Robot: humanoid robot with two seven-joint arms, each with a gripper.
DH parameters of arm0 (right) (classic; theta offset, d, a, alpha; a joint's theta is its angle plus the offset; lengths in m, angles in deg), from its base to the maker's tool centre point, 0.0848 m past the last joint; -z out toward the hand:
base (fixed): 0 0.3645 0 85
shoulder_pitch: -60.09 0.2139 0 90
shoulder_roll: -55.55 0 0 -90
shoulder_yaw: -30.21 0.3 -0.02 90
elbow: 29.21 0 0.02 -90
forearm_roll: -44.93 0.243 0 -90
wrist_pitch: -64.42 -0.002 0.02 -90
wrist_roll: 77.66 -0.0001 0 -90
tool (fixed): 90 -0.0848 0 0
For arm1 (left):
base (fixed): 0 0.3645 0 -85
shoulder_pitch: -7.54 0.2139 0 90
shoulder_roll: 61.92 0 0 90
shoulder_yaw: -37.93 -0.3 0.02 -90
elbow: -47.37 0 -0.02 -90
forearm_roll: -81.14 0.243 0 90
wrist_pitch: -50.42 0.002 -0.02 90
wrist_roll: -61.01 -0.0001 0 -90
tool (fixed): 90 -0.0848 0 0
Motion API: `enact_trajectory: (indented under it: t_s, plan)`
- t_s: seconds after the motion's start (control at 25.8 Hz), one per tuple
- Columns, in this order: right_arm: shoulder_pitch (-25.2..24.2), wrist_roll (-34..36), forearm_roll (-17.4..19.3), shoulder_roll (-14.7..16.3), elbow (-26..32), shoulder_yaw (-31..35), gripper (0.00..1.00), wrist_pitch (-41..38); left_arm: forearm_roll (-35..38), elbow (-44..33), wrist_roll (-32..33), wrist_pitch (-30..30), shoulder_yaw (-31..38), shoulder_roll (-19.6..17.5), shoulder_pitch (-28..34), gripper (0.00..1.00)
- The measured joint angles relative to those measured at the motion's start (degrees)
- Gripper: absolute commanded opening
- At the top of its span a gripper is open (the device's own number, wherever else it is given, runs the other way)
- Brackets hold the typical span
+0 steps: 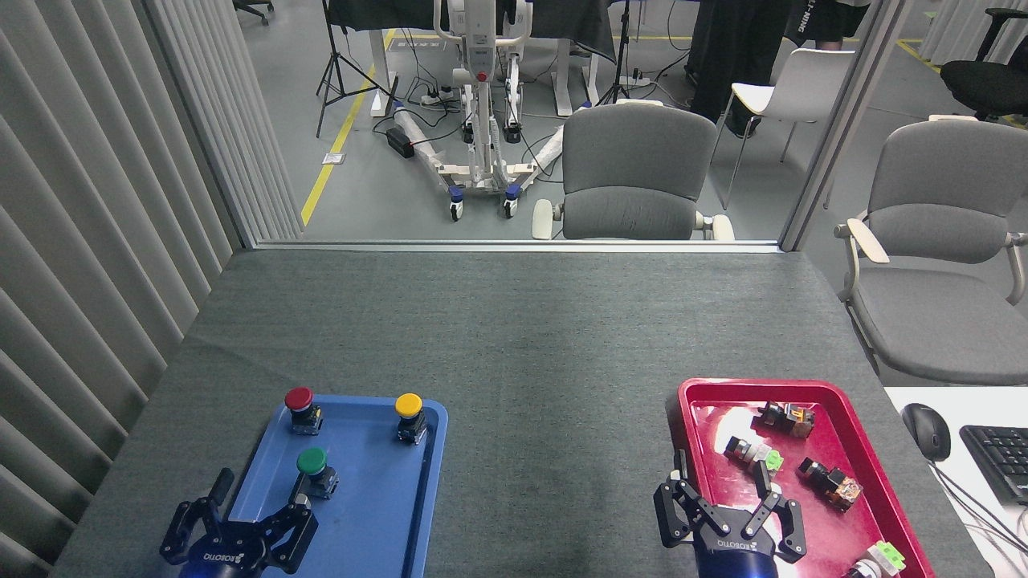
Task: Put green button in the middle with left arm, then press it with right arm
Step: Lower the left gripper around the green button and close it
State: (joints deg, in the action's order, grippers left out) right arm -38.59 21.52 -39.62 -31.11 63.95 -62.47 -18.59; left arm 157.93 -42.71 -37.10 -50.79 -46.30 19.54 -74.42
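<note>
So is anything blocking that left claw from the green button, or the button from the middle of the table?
Nothing visible. The left gripper is open just short of the green button. Toward the bare grey middle there is only the blue tray and its low rim to clear.

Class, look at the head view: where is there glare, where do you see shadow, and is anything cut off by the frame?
Head view: a white glare patch sits on the red tray floor near its far left corner; the grey table cover is evenly lit, with only faint soft shading down its middle; sharp throughout; the left gripper and right gripper are cropped by the bottom edge.
</note>
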Motion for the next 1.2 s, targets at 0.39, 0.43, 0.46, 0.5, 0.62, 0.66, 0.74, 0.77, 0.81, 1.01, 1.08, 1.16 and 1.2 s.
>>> enact_trajectory:
  t_s: [0.39, 0.43, 0.46, 0.5, 0.62, 0.66, 0.74, 0.77, 0.81, 1.01, 1.08, 1.16, 1.2]
  plan:
    - [-0.52, -0.21, -0.10, 0.48, -0.11, -0.22, 0.99, 0.03, -0.13, 0.13, 0.03, 0.25, -0.10, -0.38, -0.05, 1.00]
    - [-0.57, -0.22, -0.17, 0.50, -0.18, -0.24, 0.99, 0.02, -0.14, 0.13, 0.03, 0.25, -0.11, -0.40, -0.07, 1.00]
    - [-0.59, -0.22, -0.31, 0.51, -0.24, -0.27, 0.99, -0.01, -0.14, 0.14, 0.03, 0.25, -0.12, -0.41, -0.09, 1.00]
    - [-0.61, -0.22, -0.49, 0.52, -0.31, -0.29, 0.99, -0.07, -0.14, 0.16, 0.03, 0.25, -0.13, -0.41, -0.09, 1.00]
    - [-0.60, -0.14, -0.94, 0.53, -0.46, -0.30, 0.99, -0.14, -0.15, 0.32, 0.03, 0.24, -0.14, -0.38, -0.16, 1.00]
    - [-0.60, -0.09, -1.06, 0.53, -0.48, -0.31, 0.99, -0.20, -0.15, 0.44, 0.03, 0.25, -0.14, -0.37, -0.17, 1.00]
    - [-0.61, -0.08, -1.23, 0.53, -0.51, -0.34, 0.99, -0.22, -0.16, 0.72, 0.03, 0.24, -0.14, -0.33, -0.23, 1.00]
    - [-0.62, -0.03, -1.29, 0.51, -0.51, -0.38, 0.99, -0.22, -0.20, 0.83, 0.03, 0.25, -0.14, -0.31, -0.26, 1.00]
    - [-0.62, -0.03, -1.36, 0.49, -0.52, -0.42, 0.99, -0.22, -0.25, 0.90, 0.03, 0.25, -0.14, -0.29, -0.31, 1.00]
    - [-0.35, 0.02, -2.85, 0.42, -0.52, -0.50, 0.99, -0.22, -0.39, 1.03, 0.04, 0.21, -0.17, -0.26, -0.62, 1.00]
    - [-0.30, 0.14, -3.28, 0.36, -0.52, -0.56, 0.99, -0.22, -0.41, 1.05, 0.04, 0.20, -0.18, -0.26, -0.73, 1.00]
    - [-0.25, 0.23, -3.51, 0.31, -0.52, -0.62, 0.99, -0.22, -0.41, 1.09, 0.03, 0.19, -0.20, -0.26, -0.79, 1.00]
    - [-0.28, 0.23, -3.59, 0.29, -0.53, -0.63, 0.99, -0.22, -0.42, 1.11, 0.04, 0.19, -0.21, -0.25, -0.80, 1.00]
